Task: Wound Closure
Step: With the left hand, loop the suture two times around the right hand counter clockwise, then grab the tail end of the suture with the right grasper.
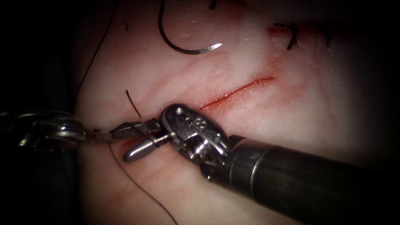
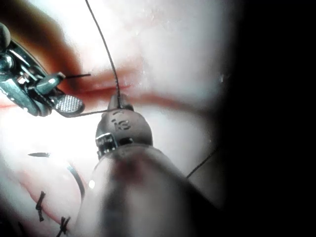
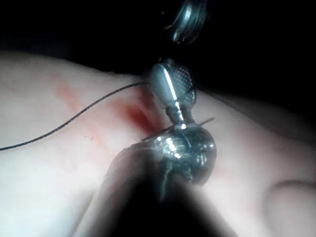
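Above the right claw (image 1: 139, 139), free needle (image 1: 183, 43) on tissue (image 1: 291, 125).

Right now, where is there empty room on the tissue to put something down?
Bare tissue lies right of the cut, above the right tool, below the stitches. It is crowded at the cut's left end, where the left tool and thread meet. The needle lies loose above.
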